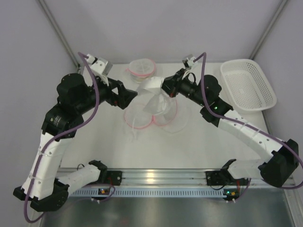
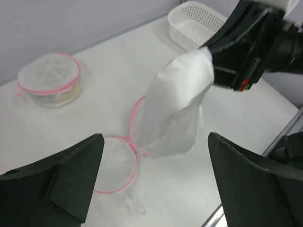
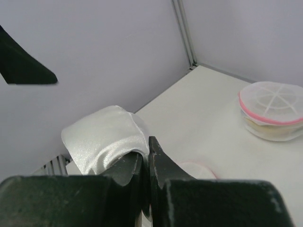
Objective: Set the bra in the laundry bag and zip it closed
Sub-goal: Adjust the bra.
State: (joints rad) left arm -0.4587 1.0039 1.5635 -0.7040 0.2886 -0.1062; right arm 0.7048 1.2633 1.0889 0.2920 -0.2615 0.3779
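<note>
**Two grippers at the raised bra, mid-tabletop**

Two arms reach from their bases at the near edge of the tabletop [image 1: 199, 146] toward its middle. Nearest to me lies the laundry bag [image 1: 139, 118], a pink-rimmed mesh pouch spread flat and open on the middle of the tabletop, its round halves side by side. Above it I see the bra [image 2: 177, 94], white and glossy, lifted off the surface and hanging down in a loose fold. Its lower end drops over the bag's pink rim; I cannot tell whether cloth and mesh touch there. The bra is not inside the bag, and the bag is not zipped.

The right gripper [image 3: 147, 156] comes in from the right with its fingers pressed together, pinching the upper edge of the bra, which bulges out to one side of the fingertips. The left gripper [image 1: 129, 96] faces the bra from the left, fingers spread wide, holding nothing and apart from the cloth.

Farther back, near the middle of the far edge, stands a round mesh case [image 1: 142, 68] with a pink rim, closed and domed. At the far right corner sits a white slotted basket [image 1: 248, 85], well apart from both grippers.
</note>
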